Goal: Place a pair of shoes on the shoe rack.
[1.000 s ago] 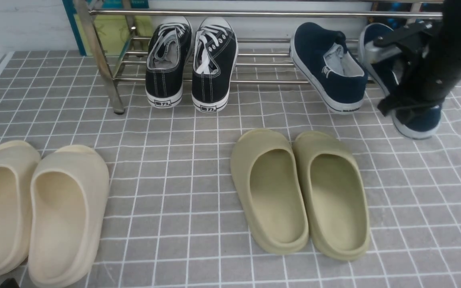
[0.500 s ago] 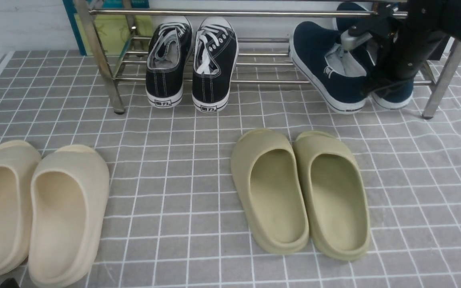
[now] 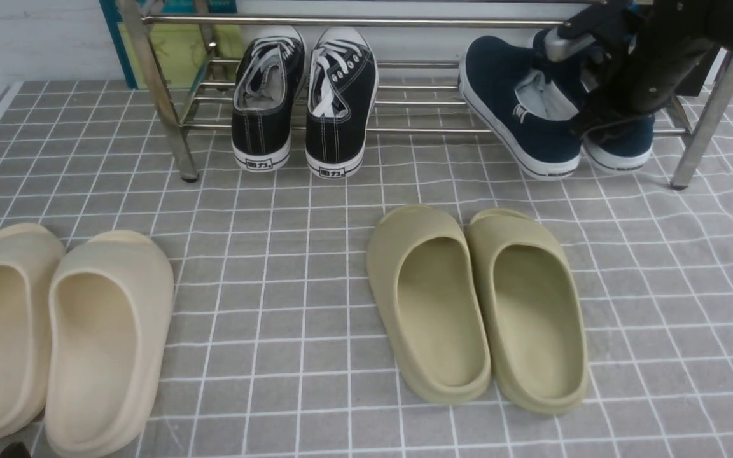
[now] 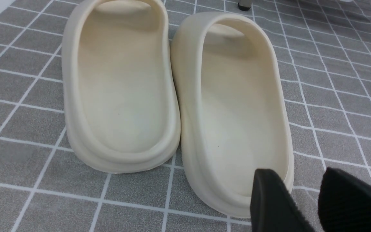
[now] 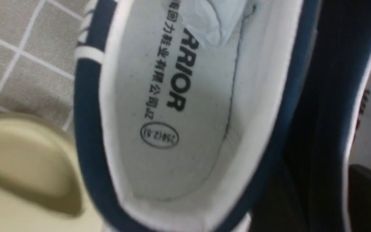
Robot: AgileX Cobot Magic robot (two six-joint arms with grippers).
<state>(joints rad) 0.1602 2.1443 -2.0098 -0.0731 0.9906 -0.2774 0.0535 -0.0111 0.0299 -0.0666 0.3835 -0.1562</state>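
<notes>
The pair of shoes is navy with white soles. One shoe (image 3: 519, 108) leans toe-up on the silver shoe rack (image 3: 354, 21), heel on the floor; the right wrist view looks into its white lining (image 5: 179, 96). The other shoe (image 3: 624, 149) rests beside it at the rack's right end, half hidden by my right arm. My right gripper (image 3: 599, 95) (image 5: 320, 174) straddles that shoe's inner side wall (image 5: 330, 96); the fingers are opening. My left gripper (image 4: 304, 183) is open and empty by the heel of a cream slipper (image 4: 233, 106).
A black lace-up pair (image 3: 306, 95) sits on the rack's left part. An olive slipper pair (image 3: 474, 299) lies mid-floor and a cream pair (image 3: 61, 331) at the near left. The rack's right leg (image 3: 704, 121) stands just beyond my right arm.
My right arm carried the second navy shoe from the right onto the rack beside the first. The left arm has not moved.
</notes>
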